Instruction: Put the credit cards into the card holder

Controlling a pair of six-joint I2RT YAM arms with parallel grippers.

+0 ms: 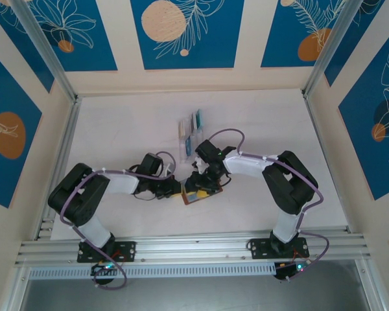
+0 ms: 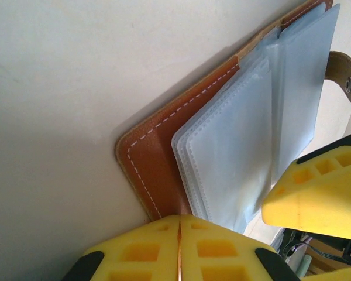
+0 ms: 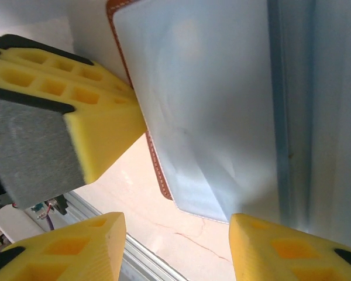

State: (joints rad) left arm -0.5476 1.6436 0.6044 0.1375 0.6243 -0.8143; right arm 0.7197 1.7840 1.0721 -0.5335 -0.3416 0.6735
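Toward desk's point(image 1: 117, 129) near edge, left gripper point(image 2: 179, 221) pinches card holder point(image 2: 158, 164) cover to steady it; right gripper point(image 3: 176, 227), wide apart, empty, at pockets point(image 3: 210, 117).

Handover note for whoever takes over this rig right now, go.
Left gripper: shut on the holder, at its brown cover edge.
Right gripper: open, fingers either side of the pockets.
Holder lies open between the arms; pockets look empty.
Cards sit farther back, none held.
Done: holder open and pinned.
Left: fetch and insert every card.
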